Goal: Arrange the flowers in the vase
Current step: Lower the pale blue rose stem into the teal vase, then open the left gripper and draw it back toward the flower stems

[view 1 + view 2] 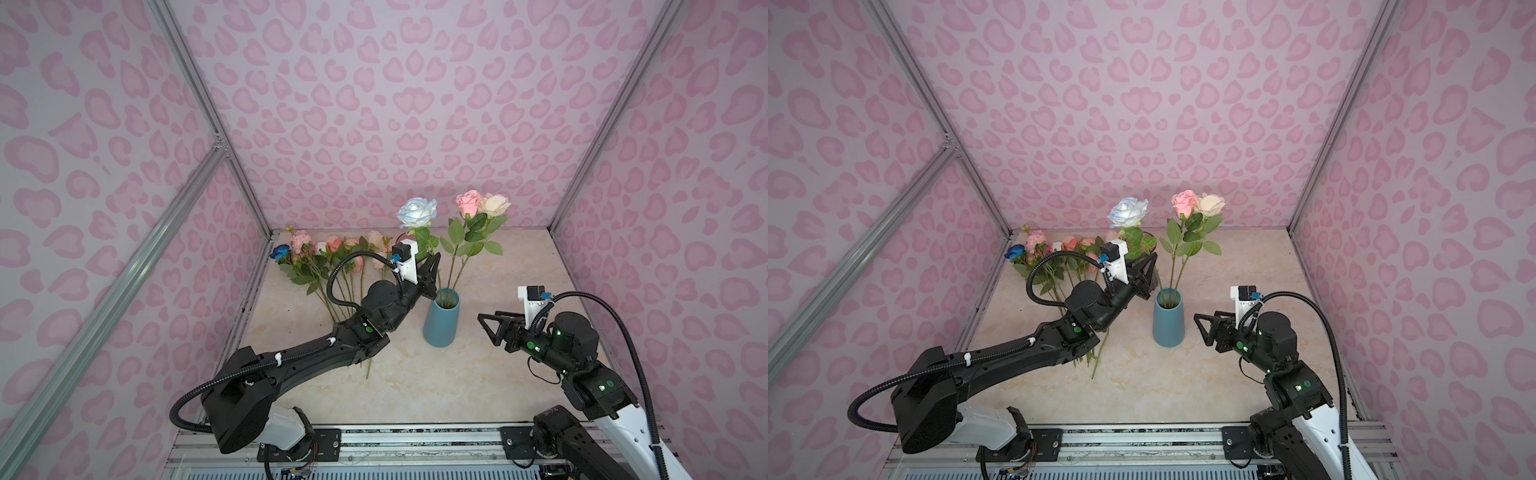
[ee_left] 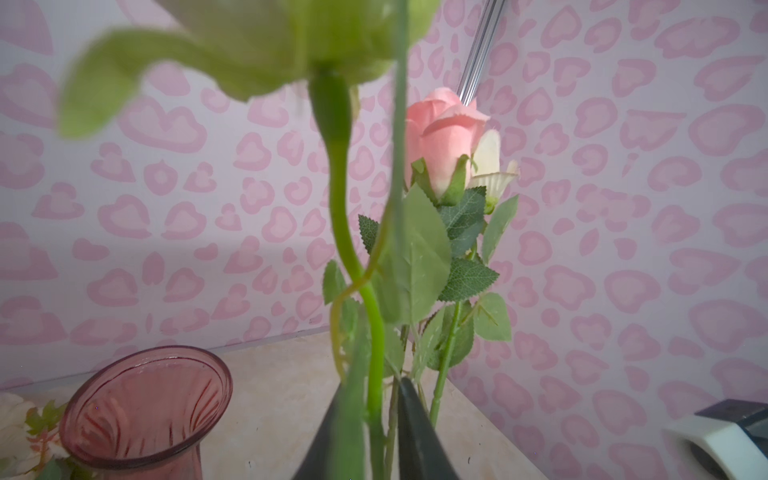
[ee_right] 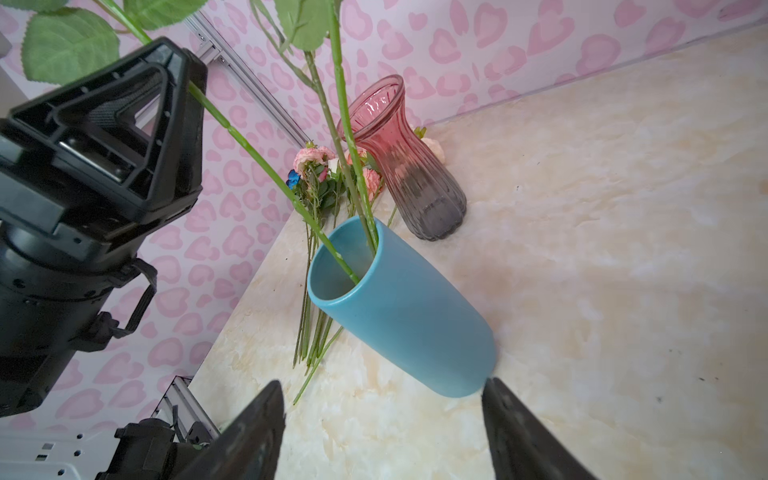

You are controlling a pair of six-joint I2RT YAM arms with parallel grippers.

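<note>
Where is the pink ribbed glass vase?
The pink vase stands near the back wall, beyond the blue ceramic vase, beside the loose flowers; the left arm mostly hides it in both top views.

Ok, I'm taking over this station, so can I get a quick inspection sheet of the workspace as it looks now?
Surface: marble-look tabletop, few dark specks.
Job's things: blue vase upright, holding three roses; loose flowers lying back left.
Clutter: empty pink glass vase behind.
Grippers: left claw slightly open around the blue-white rose's stem; right claw open, empty.
Cables: black hose looping from each wrist.
Surroundings: pink heart-print walls, aluminium frame.
</note>
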